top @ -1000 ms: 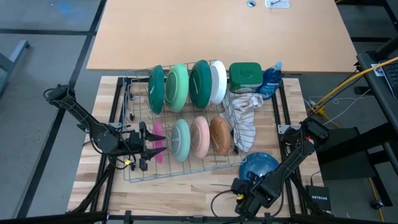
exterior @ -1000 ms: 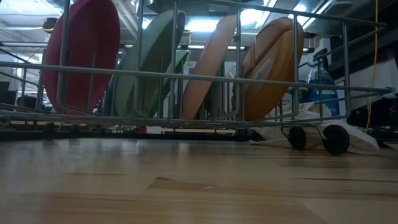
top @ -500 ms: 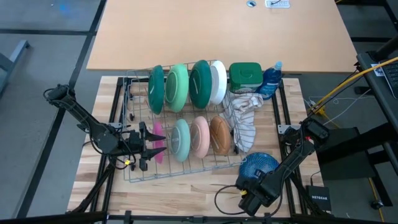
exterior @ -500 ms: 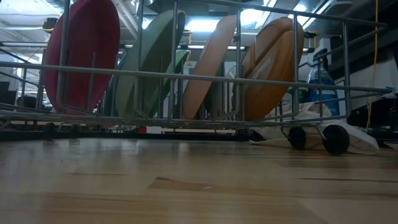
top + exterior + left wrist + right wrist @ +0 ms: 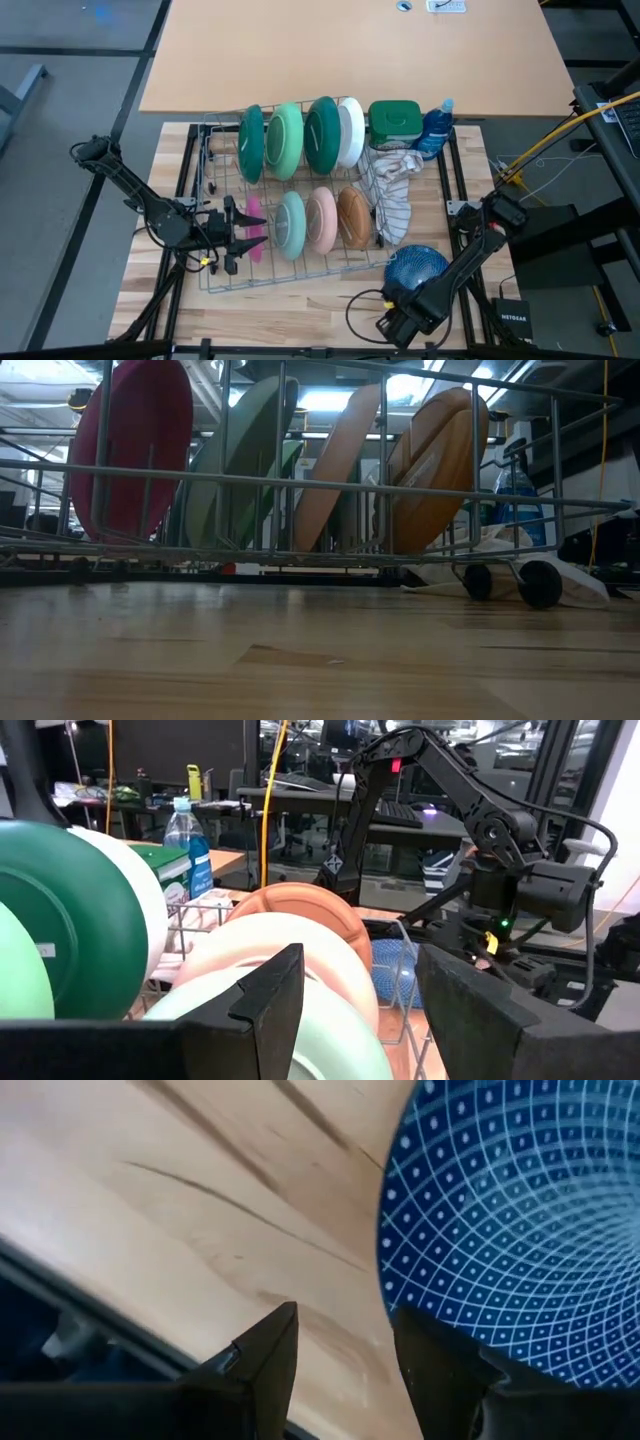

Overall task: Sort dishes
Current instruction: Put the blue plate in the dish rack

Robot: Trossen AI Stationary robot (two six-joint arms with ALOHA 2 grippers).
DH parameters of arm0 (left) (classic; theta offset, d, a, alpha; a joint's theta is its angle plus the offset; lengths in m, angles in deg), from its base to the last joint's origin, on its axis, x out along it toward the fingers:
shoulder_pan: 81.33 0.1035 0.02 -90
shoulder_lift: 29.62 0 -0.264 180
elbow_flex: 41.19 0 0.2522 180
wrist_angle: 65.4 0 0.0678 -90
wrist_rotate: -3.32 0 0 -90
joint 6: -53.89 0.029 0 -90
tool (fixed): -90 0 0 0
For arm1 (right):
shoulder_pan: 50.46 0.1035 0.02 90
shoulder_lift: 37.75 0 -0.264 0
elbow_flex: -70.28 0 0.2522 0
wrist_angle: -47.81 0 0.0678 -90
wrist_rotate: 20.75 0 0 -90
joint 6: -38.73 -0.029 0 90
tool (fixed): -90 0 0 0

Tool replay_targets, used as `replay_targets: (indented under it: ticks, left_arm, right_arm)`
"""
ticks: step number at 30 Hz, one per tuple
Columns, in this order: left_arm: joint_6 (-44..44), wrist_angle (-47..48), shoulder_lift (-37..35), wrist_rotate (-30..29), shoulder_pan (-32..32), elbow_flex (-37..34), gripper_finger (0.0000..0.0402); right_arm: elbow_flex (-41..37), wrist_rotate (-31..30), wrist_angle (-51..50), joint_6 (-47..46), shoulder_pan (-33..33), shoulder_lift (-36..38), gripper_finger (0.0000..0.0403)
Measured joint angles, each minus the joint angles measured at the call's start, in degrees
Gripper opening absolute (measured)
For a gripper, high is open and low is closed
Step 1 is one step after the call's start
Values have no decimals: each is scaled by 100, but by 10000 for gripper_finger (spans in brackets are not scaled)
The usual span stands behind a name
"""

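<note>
Behind rack wires, plates show partly; both grippers' jaws gape empty.

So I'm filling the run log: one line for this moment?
left gripper: open, at pink plate in rack | right gripper: open, empty, beside navy plate on table
</note>
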Motion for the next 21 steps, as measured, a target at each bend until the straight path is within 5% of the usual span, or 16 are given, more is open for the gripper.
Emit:
replay_targets:
  ticks: [7, 21]
  left_arm:
    - [194, 0, 0, 1, 0, 0, 184]
    - [645, 0, 0, -1, 2, 0, 184]
  right_arm:
    - [4, 475, 72, -402, -3, -274, 170]
    - [-7, 357, -306, -900, -175, -299, 170]
